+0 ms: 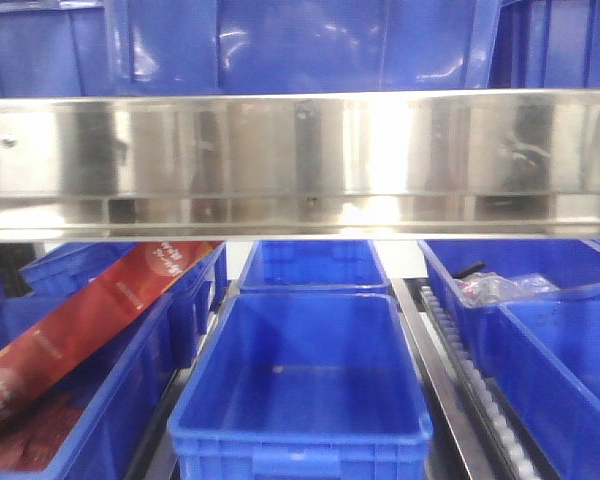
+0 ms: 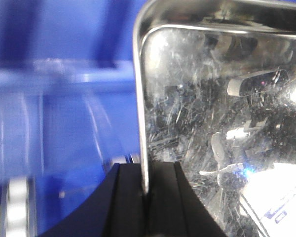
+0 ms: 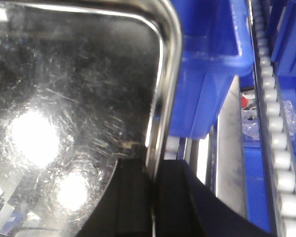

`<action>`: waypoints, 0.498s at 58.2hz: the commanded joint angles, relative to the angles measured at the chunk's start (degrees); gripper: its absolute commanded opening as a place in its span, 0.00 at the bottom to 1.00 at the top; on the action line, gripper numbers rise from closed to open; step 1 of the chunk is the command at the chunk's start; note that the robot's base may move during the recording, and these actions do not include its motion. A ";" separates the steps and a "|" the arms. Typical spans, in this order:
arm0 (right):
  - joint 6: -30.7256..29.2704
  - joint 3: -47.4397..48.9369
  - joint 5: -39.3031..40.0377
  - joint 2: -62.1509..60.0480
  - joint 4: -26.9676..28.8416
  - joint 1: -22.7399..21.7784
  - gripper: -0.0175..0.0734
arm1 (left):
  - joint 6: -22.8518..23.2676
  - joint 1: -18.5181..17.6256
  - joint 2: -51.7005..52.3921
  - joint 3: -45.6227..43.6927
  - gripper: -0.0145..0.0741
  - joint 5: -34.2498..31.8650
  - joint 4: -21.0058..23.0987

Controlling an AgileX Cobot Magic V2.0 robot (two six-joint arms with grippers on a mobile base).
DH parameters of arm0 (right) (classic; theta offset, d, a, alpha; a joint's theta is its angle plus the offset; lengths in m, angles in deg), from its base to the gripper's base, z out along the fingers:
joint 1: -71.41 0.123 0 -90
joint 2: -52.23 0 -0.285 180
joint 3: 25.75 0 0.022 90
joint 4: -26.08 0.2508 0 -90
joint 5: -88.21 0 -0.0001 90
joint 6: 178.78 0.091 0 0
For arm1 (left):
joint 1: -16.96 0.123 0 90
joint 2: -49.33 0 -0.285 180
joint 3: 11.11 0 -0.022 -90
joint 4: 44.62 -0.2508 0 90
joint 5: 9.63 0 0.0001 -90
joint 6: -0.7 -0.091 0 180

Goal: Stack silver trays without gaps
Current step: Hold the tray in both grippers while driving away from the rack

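Silver tray (image 1: 300,150): held level across the front view, above blue bins (image 1: 300,400); left gripper (image 2: 147,195) pinching its rim near a corner; right gripper (image 3: 153,192) pinching the rim near another corner; red packet (image 1: 100,310) leaning in the left-hand bin; roller track (image 3: 277,148) beside the bins.

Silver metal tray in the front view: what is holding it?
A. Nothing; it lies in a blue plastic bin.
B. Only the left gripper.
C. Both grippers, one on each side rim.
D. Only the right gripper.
C: the left gripper is clamped on one rim of the silver metal tray, the right gripper on the opposite rim, and the front view shows the tray above the blue plastic bins.
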 commanded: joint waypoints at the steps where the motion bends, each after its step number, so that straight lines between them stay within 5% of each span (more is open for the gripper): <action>1: -1.10 0.52 2.45 -0.61 0.77 0.39 0.10 | -0.38 -0.46 0.56 -0.31 0.14 -3.22 1.50; 29: -1.10 0.52 2.45 -0.61 0.77 0.39 0.10 | -0.38 -0.46 0.56 -0.31 0.14 -3.22 1.50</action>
